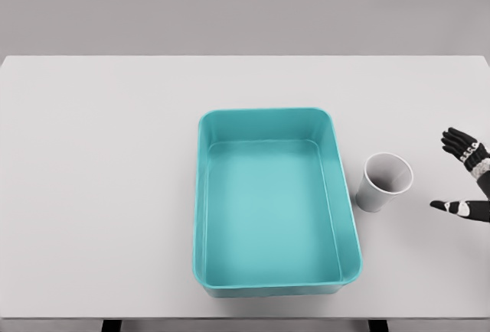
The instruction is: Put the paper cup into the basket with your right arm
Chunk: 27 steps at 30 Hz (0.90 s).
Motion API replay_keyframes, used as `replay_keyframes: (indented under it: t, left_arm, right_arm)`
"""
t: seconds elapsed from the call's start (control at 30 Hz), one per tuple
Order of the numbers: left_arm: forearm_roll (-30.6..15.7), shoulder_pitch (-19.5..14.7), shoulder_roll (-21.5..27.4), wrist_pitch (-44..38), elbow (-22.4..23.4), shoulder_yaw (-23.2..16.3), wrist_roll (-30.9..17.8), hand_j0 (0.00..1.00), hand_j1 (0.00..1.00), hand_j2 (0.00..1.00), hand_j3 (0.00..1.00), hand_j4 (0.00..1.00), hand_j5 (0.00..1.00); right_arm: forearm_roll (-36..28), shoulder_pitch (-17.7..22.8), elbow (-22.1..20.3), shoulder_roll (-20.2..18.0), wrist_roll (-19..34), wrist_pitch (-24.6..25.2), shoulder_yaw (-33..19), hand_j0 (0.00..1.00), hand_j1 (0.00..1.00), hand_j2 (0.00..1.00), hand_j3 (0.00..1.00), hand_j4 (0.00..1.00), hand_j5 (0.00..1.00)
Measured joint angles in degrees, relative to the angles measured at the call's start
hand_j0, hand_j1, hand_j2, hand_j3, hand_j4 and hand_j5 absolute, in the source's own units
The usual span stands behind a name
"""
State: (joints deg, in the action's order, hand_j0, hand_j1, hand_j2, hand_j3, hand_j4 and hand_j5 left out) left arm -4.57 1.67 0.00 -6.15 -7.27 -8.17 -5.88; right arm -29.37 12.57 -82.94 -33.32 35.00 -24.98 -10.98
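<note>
Head view: paper cup (385, 182) upright on the worktop (99, 194), just right of the teal basket (204, 194), right hand (467, 179) near it with fingers spread wide, holding nothing. Probably super light and crushable, so best pinched gently around the mid wall, not the rim. Palm and arm cut off at the frame edge, left hand nowhere in sight.

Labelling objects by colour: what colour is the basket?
Teal basket, clearest in the head view.

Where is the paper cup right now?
In the head view, the paper cup stands on the table, right of the teal basket, between it and the open right robot hand.
</note>
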Motion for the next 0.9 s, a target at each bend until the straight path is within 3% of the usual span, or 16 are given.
replay_keyframes:
  t: [0.2, 0.5, 0.9]
  left_arm:
    - [0.00, 0.00, 0.00, 0.00, 0.01, 0.00, 0.00, 1.00, 1.00, 1.00, 1.00, 1.00, 1.00]
    - [0.00, -0.09, 0.00, 0.00, 0.00, 0.00, 0.01, 1.00, 1.00, 1.00, 1.00, 1.00, 1.00]
    - [0.00, 0.00, 0.00, 0.00, 0.01, 0.00, 0.00, 1.00, 1.00, 1.00, 1.00, 1.00, 1.00]
  right_arm:
    - [-1.06, -0.53, 0.70, 2.38, 0.00, 1.09, 2.18, 1.00, 1.00, 1.00, 1.00, 1.00, 1.00]
    - [-1.25, -0.62, 3.14, 2.89, 0.00, 1.60, 2.70, 1.00, 1.00, 1.00, 1.00, 1.00, 1.00]
    - [-1.08, -1.76, 3.02, 3.22, 0.00, 2.76, 6.13, 1.00, 1.00, 1.00, 1.00, 1.00, 1.00]
